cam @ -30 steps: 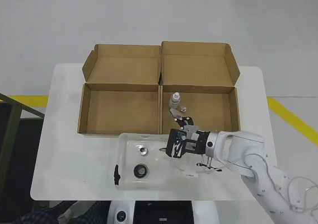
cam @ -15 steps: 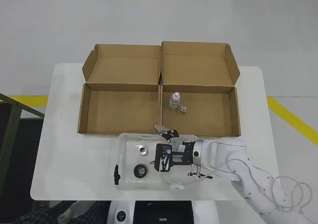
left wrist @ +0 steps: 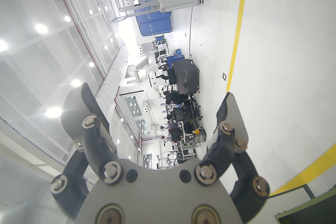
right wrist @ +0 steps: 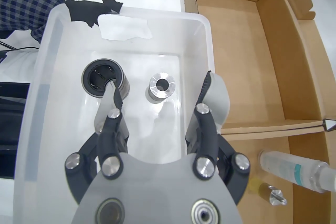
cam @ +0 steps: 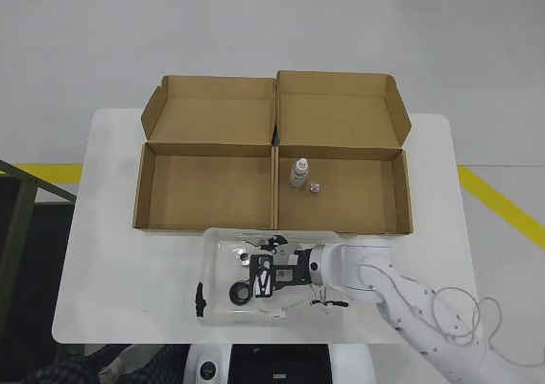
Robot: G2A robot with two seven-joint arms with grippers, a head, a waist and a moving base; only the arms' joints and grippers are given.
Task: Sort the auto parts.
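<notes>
Looking into the clear plastic bin (right wrist: 39,78) on the white counter (cam: 109,240), we find the black cylindrical bearing (right wrist: 94,72) standing on end, long axis vertical, bore facing up. The right tool (right wrist: 160,82) is spread, with one fingertip (right wrist: 115,97) over the bearing's bore. The upright silver metal bushing (right wrist: 153,84) sits between its fingers. The left tool (left wrist: 156,92) is released and empty.
</notes>
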